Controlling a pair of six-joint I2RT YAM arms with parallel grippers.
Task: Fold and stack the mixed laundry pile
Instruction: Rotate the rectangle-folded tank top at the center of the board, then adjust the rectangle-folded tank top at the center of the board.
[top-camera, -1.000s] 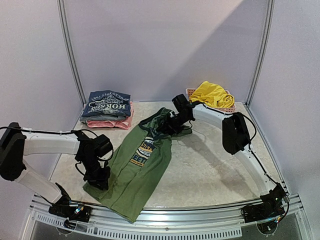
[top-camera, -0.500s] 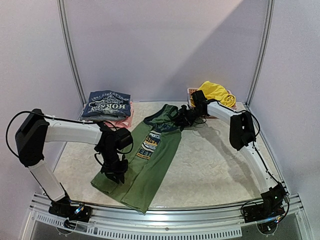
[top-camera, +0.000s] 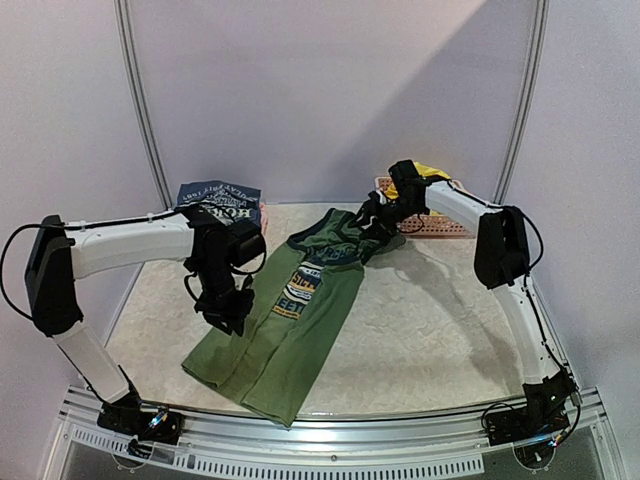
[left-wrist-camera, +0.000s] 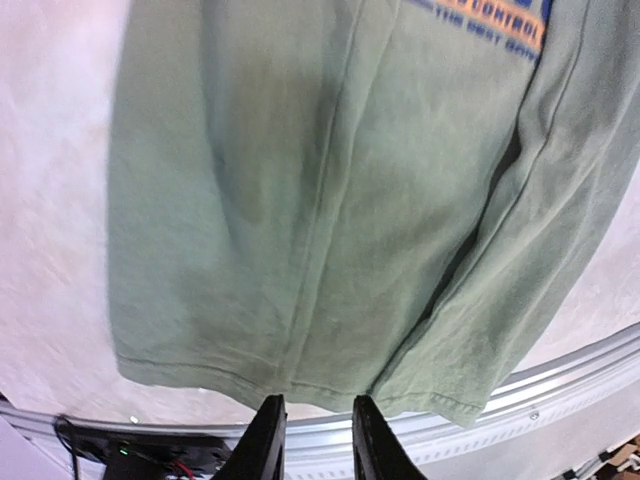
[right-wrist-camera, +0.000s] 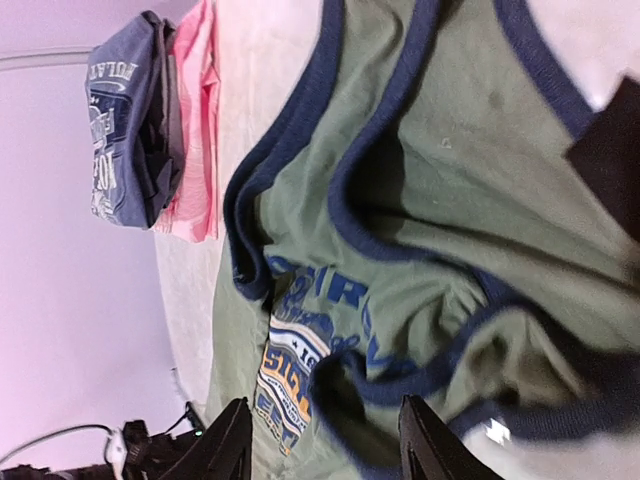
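Olive-green sleeveless fabric shirt with navy trim (top-camera: 290, 320) lies spread on the pale desk (top-camera: 430, 330) just right of the folded blue-and-pink stack (top-camera: 215, 193), probably light and floppy, best pinched at hem corners or straps; left jaws barely parted, right jaws wider, both empty.

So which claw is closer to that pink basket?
Right. The right gripper hangs beside the pink basket, over the neckline of the green tank top; the left gripper is far off, above its lower half.
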